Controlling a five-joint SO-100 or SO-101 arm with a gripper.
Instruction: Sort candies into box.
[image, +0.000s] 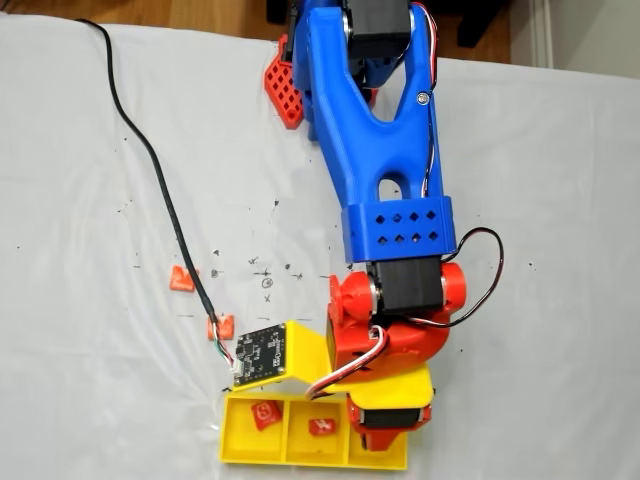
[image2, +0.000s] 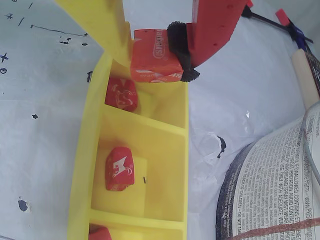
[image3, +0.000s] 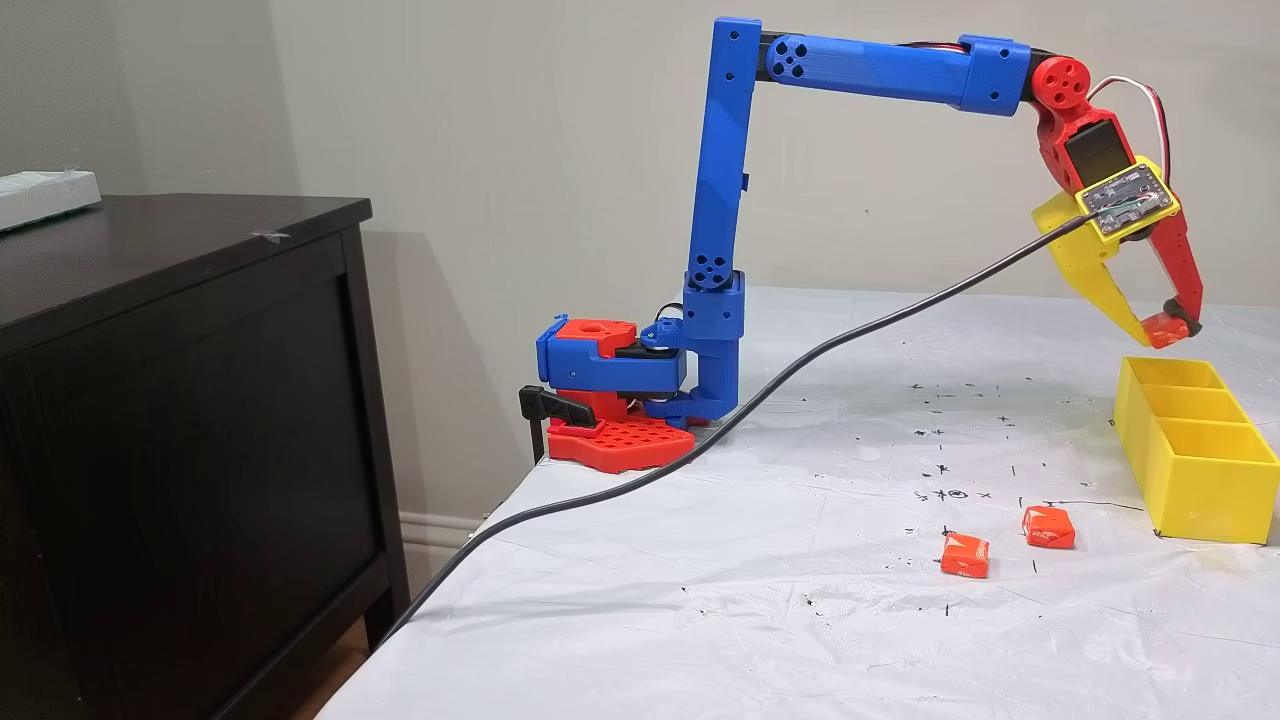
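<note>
Gripping one red candy (image2: 156, 56) between its yellow finger and its red, black-padded finger, the gripper (image3: 1165, 331) hangs just above the far end of the yellow box (image3: 1200, 470) in a fixed view from the side, clear of the rim. The wrist view shows that held candy (image2: 156, 56) pinched on two sides over the end compartment at the top of the picture, where another candy (image2: 121, 93) already lies on the floor. The middle compartment holds a third candy (image2: 119, 169), and a red corner of a fourth (image2: 99, 233) peeps in at the bottom edge of the last compartment. Looking down in a fixed view, the arm covers the right-hand compartment of the box (image: 240, 445), while the left one and the middle one each show a candy. Two more candies lie loose on the white table cover (image3: 700, 620): one (image3: 965, 555) a little to the left of the other (image3: 1048, 527), both near the box's nearest end but apart from it. A black cable (image3: 800, 370) runs across the cover up to the wrist.
</note>
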